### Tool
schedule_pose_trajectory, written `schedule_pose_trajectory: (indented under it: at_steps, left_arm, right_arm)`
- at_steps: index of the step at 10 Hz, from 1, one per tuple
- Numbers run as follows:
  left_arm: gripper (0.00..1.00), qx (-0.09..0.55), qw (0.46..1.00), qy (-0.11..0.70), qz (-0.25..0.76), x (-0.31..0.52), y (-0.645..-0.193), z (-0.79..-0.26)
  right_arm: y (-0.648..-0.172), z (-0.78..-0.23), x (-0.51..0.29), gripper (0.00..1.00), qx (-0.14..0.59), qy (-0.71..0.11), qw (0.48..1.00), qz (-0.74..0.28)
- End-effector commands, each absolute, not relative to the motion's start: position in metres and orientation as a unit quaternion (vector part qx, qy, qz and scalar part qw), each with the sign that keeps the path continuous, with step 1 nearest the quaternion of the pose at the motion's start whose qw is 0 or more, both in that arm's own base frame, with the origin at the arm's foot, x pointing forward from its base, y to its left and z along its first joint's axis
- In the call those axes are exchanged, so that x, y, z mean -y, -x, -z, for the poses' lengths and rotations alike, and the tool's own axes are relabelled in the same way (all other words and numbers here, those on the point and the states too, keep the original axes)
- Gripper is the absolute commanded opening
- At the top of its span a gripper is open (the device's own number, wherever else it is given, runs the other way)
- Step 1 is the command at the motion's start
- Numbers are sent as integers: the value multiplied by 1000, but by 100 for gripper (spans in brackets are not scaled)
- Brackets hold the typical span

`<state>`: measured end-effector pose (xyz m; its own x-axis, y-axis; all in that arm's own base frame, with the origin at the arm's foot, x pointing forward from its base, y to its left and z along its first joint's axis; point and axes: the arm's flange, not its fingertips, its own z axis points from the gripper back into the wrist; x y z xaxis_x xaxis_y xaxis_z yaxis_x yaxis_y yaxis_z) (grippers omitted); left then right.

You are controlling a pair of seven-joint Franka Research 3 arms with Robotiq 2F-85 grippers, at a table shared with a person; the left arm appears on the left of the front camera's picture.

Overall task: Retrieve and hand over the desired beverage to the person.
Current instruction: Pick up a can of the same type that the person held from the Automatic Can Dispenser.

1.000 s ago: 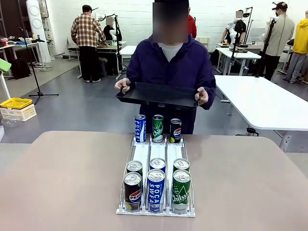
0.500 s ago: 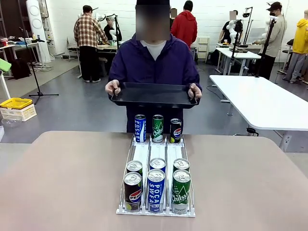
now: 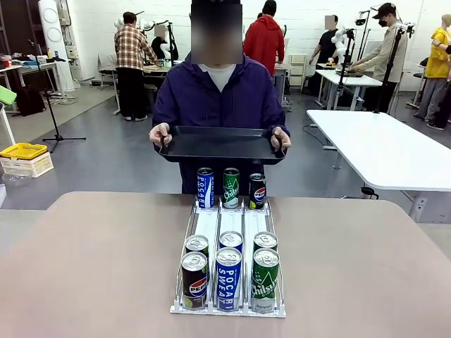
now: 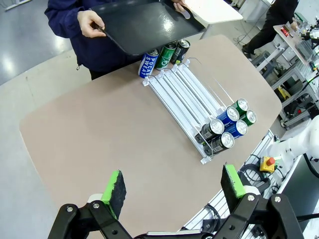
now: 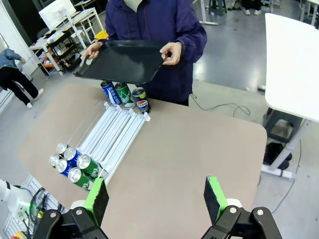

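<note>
The person (image 3: 211,91), in a dark purple jacket, stands at the far edge of the table and holds a black tray (image 3: 218,144) level with both hands. A white wire rack (image 3: 230,225) on the table holds the beverage cans. At its far end stand a blue Pocari Sweat can (image 3: 205,187), a green can (image 3: 231,187) and a black Pepsi can (image 3: 257,191). At the near end a Pepsi (image 3: 194,280), a Pocari Sweat (image 3: 228,278) and a green can (image 3: 264,280) stand in front of three more. My left gripper (image 4: 174,191) and right gripper (image 5: 156,199) hang open, high above the table, holding nothing.
The brown tabletop (image 3: 91,267) is bare on both sides of the rack. A white table (image 3: 387,148) stands off to the right, and a yellow crate (image 3: 25,151) sits on the floor at left. Other people move about in the background.
The person has stepped to picture left with the tray and now stands centred behind the rack. Cans and grippers have not moved.
</note>
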<state>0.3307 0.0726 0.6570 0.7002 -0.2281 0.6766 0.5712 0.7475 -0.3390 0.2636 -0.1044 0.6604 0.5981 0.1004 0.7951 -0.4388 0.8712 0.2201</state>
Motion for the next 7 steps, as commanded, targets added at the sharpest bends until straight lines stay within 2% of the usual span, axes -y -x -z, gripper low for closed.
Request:
schedule_pose_trajectory:
  at_steps: [1, 7]
  left_arm:
    - [100, 317, 877, 276, 235, -75, -332, -658]
    - [100, 317, 877, 276, 235, -75, -332, -658]
  right_arm:
    - [-264, -660, 104, 100, 420, -204, 870, -157]
    - [-264, -660, 104, 100, 420, -204, 870, -157]
